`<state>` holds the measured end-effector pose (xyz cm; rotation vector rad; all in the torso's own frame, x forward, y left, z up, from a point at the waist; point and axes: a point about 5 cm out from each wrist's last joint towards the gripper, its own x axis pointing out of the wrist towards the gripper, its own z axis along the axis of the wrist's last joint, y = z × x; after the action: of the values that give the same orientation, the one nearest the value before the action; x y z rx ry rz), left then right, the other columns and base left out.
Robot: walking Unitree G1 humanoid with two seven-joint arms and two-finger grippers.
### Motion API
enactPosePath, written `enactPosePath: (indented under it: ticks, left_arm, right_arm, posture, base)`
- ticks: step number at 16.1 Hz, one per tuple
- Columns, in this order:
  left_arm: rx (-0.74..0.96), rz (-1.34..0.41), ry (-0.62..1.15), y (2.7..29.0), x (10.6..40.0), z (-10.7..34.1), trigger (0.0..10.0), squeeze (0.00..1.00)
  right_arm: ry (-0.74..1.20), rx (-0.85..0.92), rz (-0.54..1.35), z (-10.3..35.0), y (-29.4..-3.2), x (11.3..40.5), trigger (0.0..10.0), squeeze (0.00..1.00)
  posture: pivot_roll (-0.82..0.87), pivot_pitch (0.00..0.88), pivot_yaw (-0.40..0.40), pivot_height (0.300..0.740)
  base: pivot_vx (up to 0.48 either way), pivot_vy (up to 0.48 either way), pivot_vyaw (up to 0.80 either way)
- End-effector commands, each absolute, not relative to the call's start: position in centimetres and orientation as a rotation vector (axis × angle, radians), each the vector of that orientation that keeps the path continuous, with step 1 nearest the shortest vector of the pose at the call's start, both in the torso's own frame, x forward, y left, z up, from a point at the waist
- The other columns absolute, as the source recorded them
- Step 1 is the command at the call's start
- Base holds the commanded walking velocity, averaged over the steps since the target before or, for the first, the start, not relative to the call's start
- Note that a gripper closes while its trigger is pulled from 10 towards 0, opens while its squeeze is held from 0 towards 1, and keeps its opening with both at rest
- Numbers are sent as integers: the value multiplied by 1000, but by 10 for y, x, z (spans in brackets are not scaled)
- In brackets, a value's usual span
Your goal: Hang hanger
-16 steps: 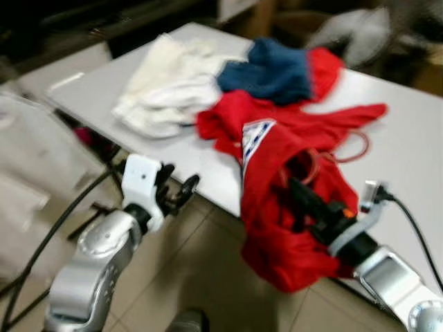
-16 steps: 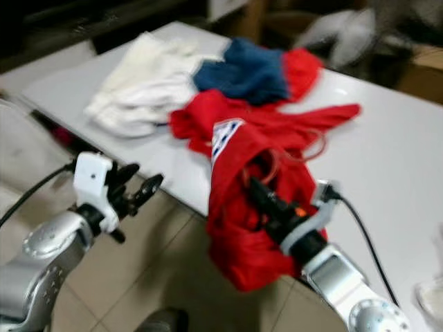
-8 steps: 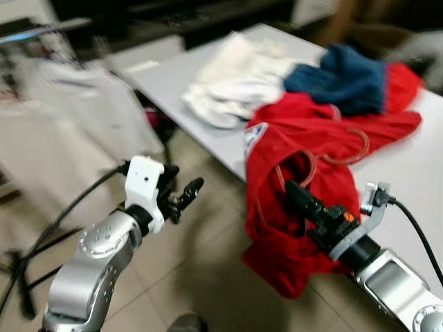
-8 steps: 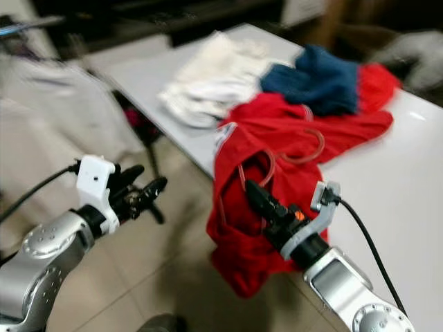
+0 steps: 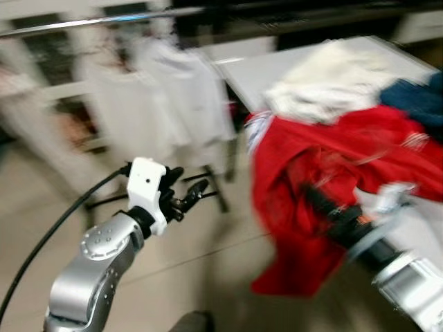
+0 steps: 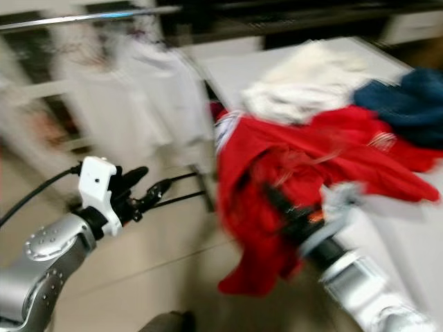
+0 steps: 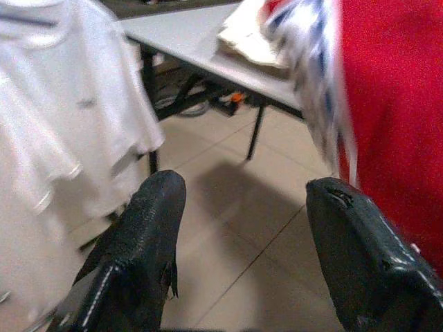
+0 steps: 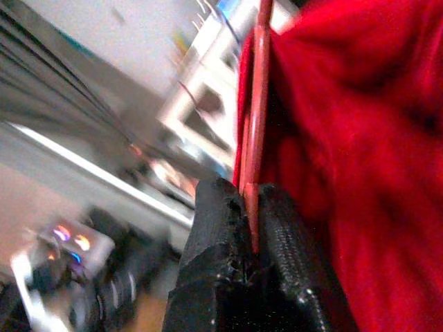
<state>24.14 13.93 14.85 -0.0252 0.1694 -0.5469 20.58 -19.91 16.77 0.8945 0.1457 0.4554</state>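
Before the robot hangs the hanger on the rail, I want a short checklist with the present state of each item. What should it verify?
1. Right gripper shut on the red hanger: ok.
2. Red garment on the hanger: ok, though part drapes over the table.
3. Left gripper open and holding nothing: ok.
4. Clothes rail in view ahead: ok.
5. Free spot on the rail beside the white garments: cannot tell, blurred.

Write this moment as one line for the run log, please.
right gripper: shut on red hanger carrying red garment | left gripper: open, empty | ahead: rail with white clothes
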Motion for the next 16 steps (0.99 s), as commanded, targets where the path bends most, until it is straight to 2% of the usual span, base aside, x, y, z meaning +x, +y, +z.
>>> enactPosePath:
  ticks: [1,2,4,6,9,12,14,16]
  left_arm:
    - [-27,-563,153,139,240,153,10000,294]
    - [-46,-578,141,138,240,156,10000,290]
    - [-47,-572,135,139,243,158,10000,290]
    - [-45,-572,137,140,242,157,10000,294]
    - [-35,-569,147,140,241,155,10000,294]
    - [-32,-568,147,140,241,155,10000,290]
    - [-28,-567,148,141,241,155,10000,294]
    - [-7,-534,156,142,244,153,10000,286]
  right_arm:
    - [-31,920,508,197,-211,206,10000,0]
    - [-184,947,572,224,-218,203,10000,0]
    - [-317,950,671,252,-220,199,10000,0]
    - [-269,913,723,249,-209,198,10000,0]
    - [-10,855,741,213,-178,201,10000,0]
    - [33,871,778,208,-162,201,10000,0]
    - [50,837,724,202,-160,206,10000,0]
    - [113,700,556,185,-164,223,10000,0]
  posture:
    - [88,67,24,740]
    - [88,66,24,740]
    - [88,66,24,740]
    - [88,66,24,740]
    - [91,62,18,740]
    - [94,60,18,740]
    - [93,59,22,740]
    - [88,57,25,740]
  base:
    - [0,0,788]
    - [0,0,788]
    - [0,0,788]
    - [0,0,794]
    - [0,0,788]
    - [0,0,788]
    - [0,0,788]
    - [0,0,791]
